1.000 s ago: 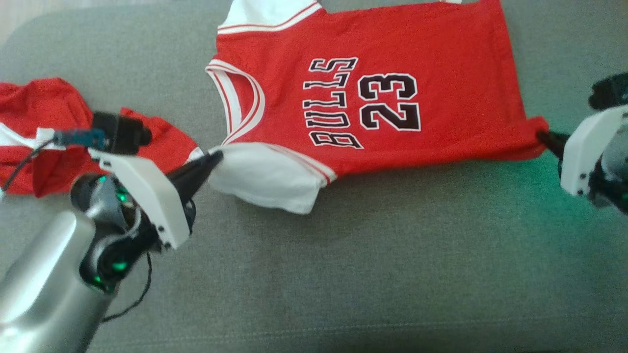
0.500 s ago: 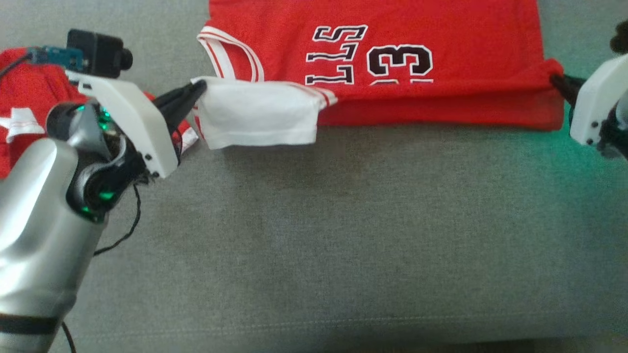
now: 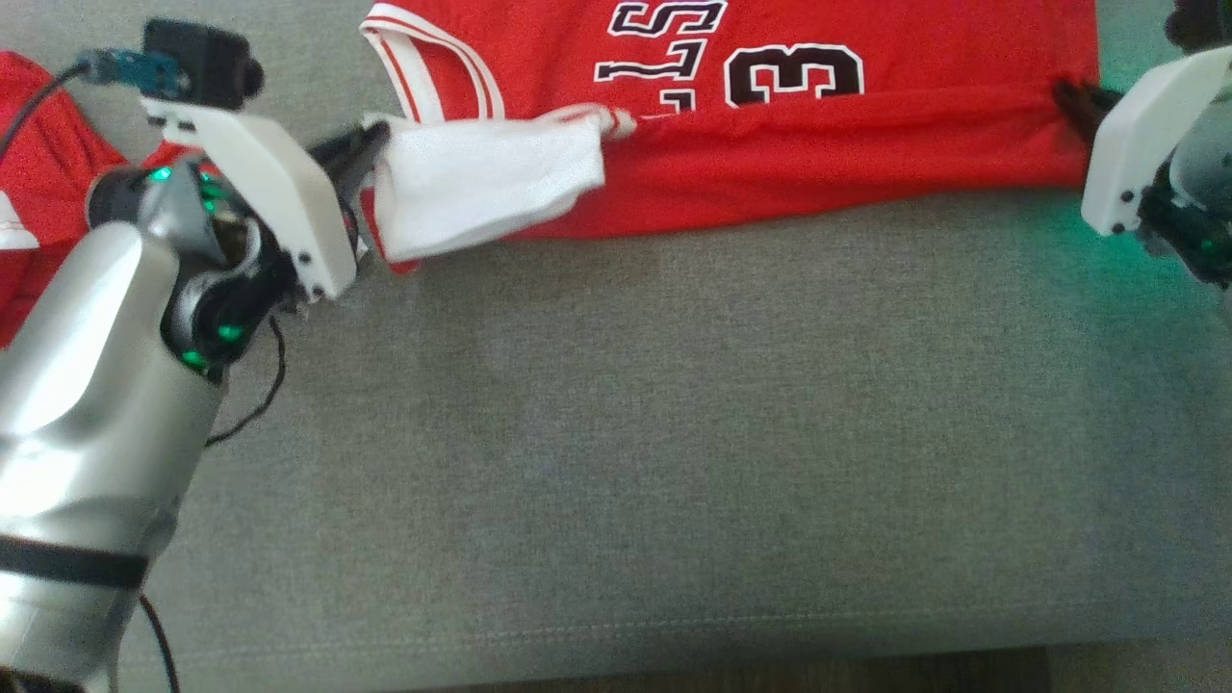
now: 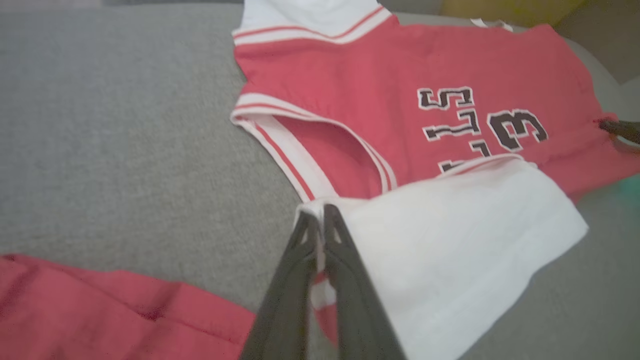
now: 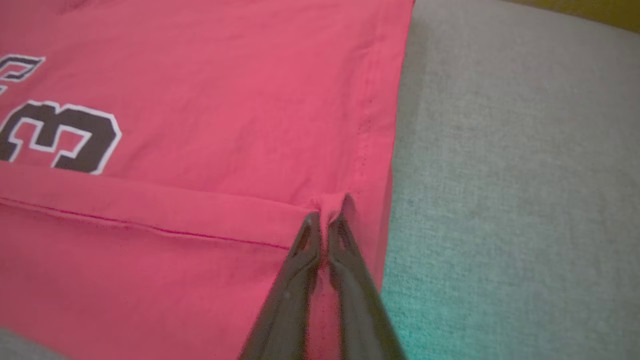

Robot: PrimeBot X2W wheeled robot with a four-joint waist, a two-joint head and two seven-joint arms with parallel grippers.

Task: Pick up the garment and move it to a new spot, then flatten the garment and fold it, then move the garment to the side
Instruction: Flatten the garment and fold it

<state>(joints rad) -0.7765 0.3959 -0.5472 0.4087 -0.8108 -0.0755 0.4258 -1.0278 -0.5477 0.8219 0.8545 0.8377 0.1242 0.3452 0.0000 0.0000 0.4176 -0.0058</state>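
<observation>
Red knit jersey (image 3: 770,154) with white sleeves, striped trim and black lettering. It lies on the grey upholstered cushion (image 3: 616,433), at the far side of the head view, drawn out lengthwise between my two arms.

Entry, my left gripper (image 3: 371,144): jaws starting to open on the jersey at its near shoulder, where the white sleeve (image 3: 481,183) meets the neckline trim. In the left wrist view my two dark fingers (image 4: 350,280) are close together at the tips with a thin layer of white cloth caught between them. The sleeve lies turned over onto the red front beside the lettering.

Entry, my right gripper (image 3: 1070,96): jaws likewise starting to open on the near hem corner. In the right wrist view a small pucker of red cloth stands up at the fingertips, just beside the stitched hem.

Between the two grips the near long edge is folded over the front. This red band runs from sleeve to hem corner and hides the printed "2". I cannot tell whether this edge is lifted clear of the cushion.

A second red garment (image 3: 38,164) lies on the cushion to my left, apart from the jersey. A black cable (image 3: 260,404) hangs from my left wrist.
</observation>
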